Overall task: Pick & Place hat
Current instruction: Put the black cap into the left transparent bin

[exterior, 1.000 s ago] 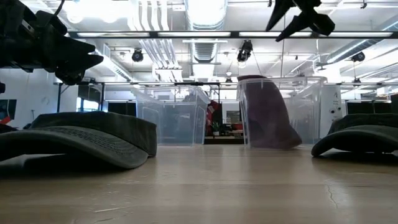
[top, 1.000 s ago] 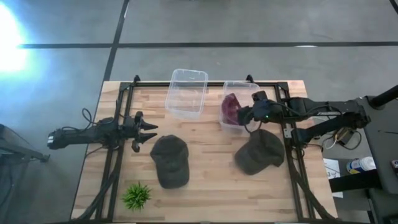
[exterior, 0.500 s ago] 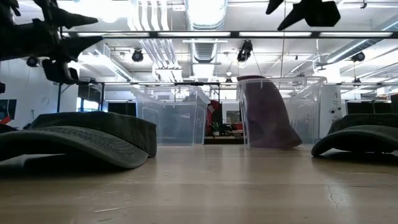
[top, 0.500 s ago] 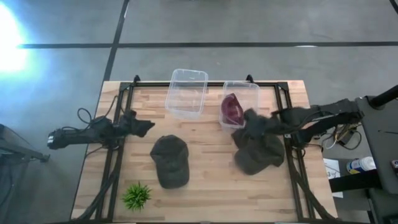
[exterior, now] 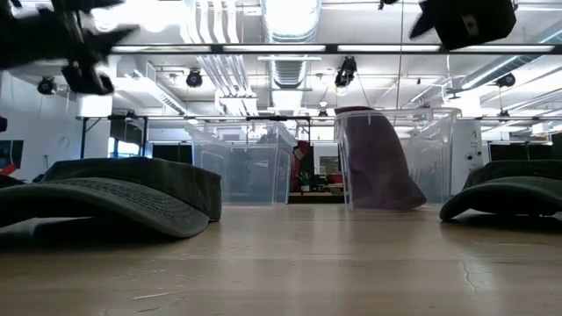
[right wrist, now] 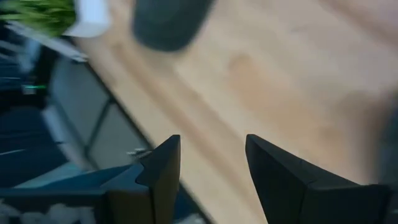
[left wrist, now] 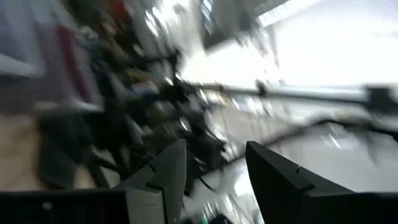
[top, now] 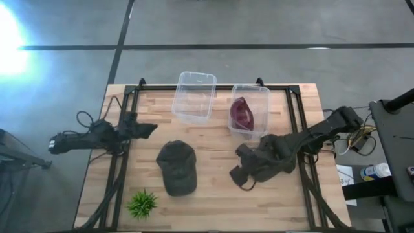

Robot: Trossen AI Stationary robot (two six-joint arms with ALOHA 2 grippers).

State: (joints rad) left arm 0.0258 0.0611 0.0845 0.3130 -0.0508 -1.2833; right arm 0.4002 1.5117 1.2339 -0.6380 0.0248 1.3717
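Note:
Two dark olive caps lie crown-up on the wooden table: one in the middle [top: 176, 167] [exterior: 105, 197], one to the right [top: 277, 158] [exterior: 505, 197], partly under my right arm. A maroon hat [top: 242, 113] [exterior: 378, 162] sits in the right clear container [top: 259, 94]. My right gripper [top: 240, 176] [right wrist: 211, 140] is open, off the right cap's near-left edge, above bare wood. My left gripper [top: 150, 129] [left wrist: 214, 146] is open near the table's left edge, raised, left of the middle cap.
An empty clear container [top: 194, 96] stands at the far edge beside the one with the maroon hat. A small green plant in a white pot [top: 142, 204] [right wrist: 43, 12] sits at the near left. Black frame rails [top: 123, 162] run along both table sides. Bare wood lies between the caps.
My right arm has swung from over the maroon hat's container toward the near edge and leftward, crossing above the right cap; its gripper now hangs past the cap's near-left edge. My left gripper has drawn back a little toward the table's left edge and risen. No hat has moved.

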